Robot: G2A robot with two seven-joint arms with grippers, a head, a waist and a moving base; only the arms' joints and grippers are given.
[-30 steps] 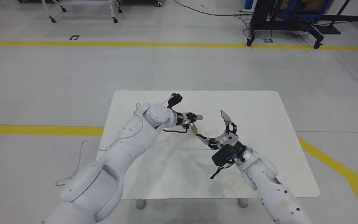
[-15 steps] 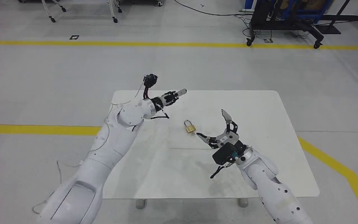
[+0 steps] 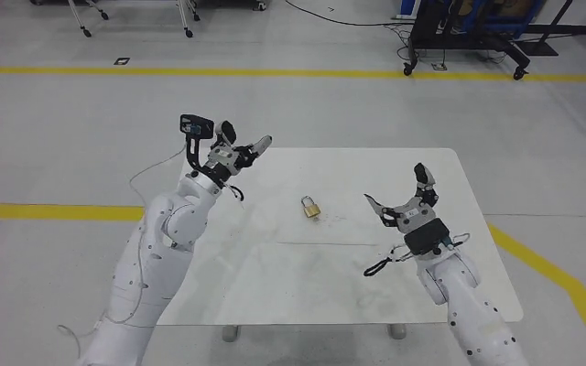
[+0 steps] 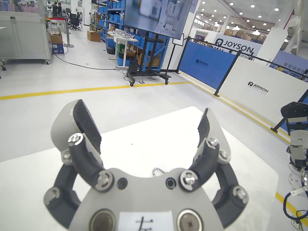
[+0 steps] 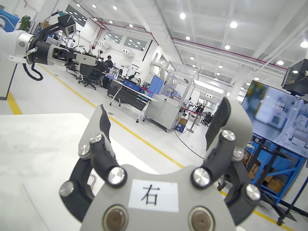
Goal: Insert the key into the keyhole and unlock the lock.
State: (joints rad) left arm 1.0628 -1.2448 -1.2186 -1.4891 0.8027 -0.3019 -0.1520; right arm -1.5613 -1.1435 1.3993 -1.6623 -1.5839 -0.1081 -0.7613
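Since both arms hang clear of it, the padlock (image 3: pixel 311 207) lies alone near the ctr of the white table (image 3: pixel 275 284), brass body flat on the top, shackle end pointing away. Whether a key sits in it is too small to tell, same for shackle shut vs sprung. To its right, apart from it, the right gripper (image 3: pixel 396 188) hangs over the table w/ jaws spread wide & nothing between them; in its wrist view the pads (image 5: pixel 217 118) stand apart w/ only the room behind. Farther off, by the far-left corner, the left gripper (image 3: pixel 245 137) is held up, also wide open & empty; in its wrist view a bit of silver shackle (image 4: pixel 157 170) peeks over the gripper base. Handling, as a judgement: small metal lock, rigid, dense for its size, smooth-sided, prob. slides on the tabletop if nudged from one side. Best pinched across the body's flat faces, keyhole end left free; the shackle is a poor hold, may swivel. A key would be thin & light, easily skewed, so take it by the bow.
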